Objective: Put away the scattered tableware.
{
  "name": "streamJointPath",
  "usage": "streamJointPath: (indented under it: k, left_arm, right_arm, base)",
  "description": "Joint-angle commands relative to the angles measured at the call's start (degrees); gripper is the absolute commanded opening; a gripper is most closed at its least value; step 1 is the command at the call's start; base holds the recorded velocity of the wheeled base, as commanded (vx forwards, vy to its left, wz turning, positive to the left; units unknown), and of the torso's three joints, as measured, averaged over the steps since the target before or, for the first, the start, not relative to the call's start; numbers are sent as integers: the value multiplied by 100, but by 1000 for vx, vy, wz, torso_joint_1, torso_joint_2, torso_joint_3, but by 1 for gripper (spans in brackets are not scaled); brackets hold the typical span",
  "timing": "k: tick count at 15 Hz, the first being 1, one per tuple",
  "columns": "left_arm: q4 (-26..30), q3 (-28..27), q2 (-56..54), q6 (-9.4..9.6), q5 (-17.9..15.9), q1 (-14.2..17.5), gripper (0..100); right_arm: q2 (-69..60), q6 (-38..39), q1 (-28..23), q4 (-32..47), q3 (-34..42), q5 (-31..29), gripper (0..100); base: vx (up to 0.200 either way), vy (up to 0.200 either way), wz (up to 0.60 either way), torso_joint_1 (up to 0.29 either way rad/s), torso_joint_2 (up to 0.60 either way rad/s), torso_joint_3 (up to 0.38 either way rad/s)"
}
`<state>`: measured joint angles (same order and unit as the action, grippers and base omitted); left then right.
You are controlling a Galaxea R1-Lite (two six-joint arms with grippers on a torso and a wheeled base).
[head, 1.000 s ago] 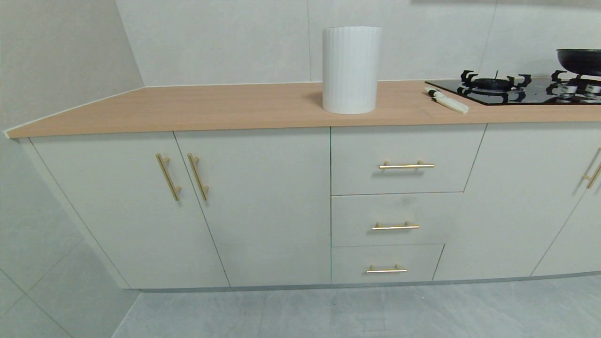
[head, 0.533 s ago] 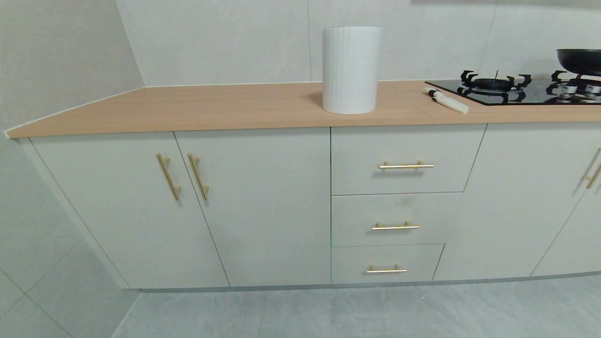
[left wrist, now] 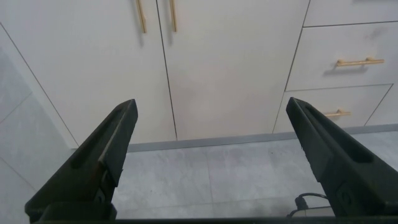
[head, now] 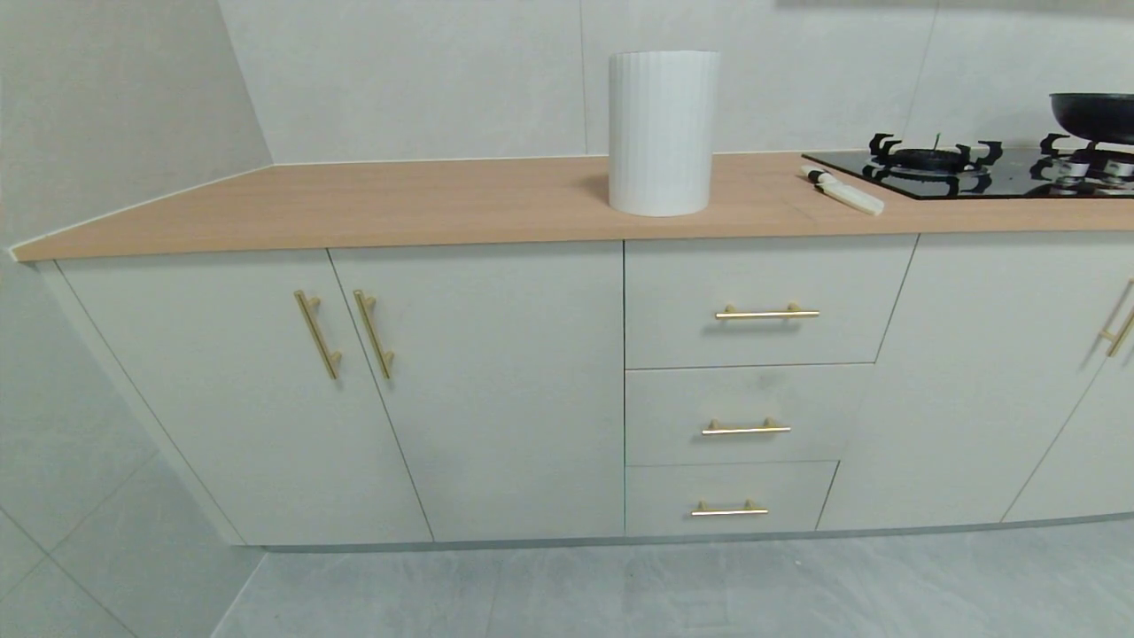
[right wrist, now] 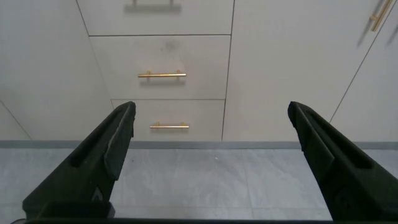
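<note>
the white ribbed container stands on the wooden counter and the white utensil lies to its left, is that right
Not quite: the side is wrong. The head view shows the utensil lying to the right of the container, close to the near corner of the stove. The rest holds: the container stands upright on the wooden counter.

I see a long wood-toned countertop [head: 399, 199] running across my head view. A tall white ribbed container [head: 661, 133] stands upright on it, about midway along and close to the front edge. Well to its right, a pale utensil [head: 843, 190] lies flat on the wood, just beside the near corner of the black glass hob [head: 974, 173] set into the top.
</note>
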<state>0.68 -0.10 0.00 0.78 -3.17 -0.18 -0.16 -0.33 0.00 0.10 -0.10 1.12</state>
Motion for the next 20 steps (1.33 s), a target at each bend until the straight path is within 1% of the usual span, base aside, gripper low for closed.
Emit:
streamJointPath:
  k: [1, 20]
  left_arm:
    - [2, 1, 0, 1, 1, 1, 100]
    - [2, 1, 0, 1, 1, 1, 100]
  right_arm:
    - [16, -2, 0, 8, 1, 2, 100]
    - [16, -2, 0, -1, 1, 2, 100]
  base:
    - [200, 0, 0, -2, -2, 2]
    - [200, 0, 0, 1, 1, 1]
